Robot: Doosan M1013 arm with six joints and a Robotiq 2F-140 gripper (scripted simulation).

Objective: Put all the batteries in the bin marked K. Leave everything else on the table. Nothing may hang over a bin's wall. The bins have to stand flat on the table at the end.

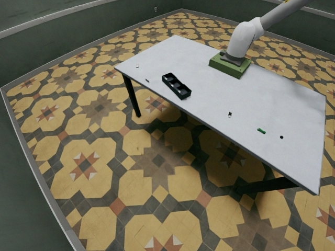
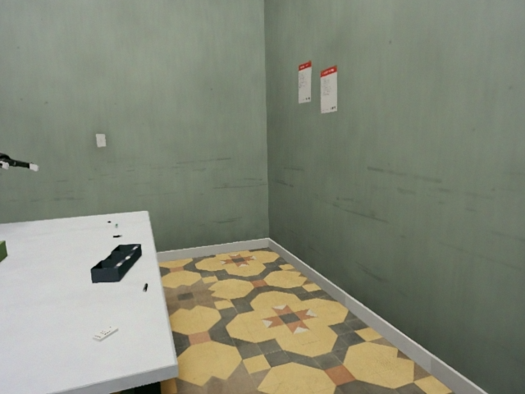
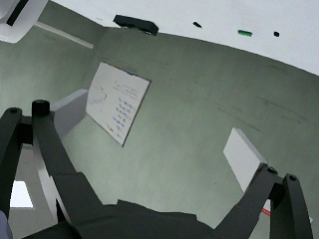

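A black bin tray (image 1: 176,86) with three compartments stands near the table's left edge; it also shows in the exterior view (image 2: 116,263) and the wrist view (image 3: 136,24). White marks sit in its compartments, but I cannot read them. A small green cylinder (image 1: 261,130), a small black-and-white piece (image 1: 229,114) and a black round piece (image 1: 281,137) lie near the front edge; they are too small to tell which are batteries. My gripper (image 3: 159,122) is open and empty, high in the air and far from the table. One fingertip (image 2: 31,167) shows at the left edge.
A small dark piece (image 1: 147,80) and a small white flat piece (image 1: 137,65) lie left of the bin tray. The arm's green base (image 1: 229,65) stands at the back of the table. Green walls enclose the room.
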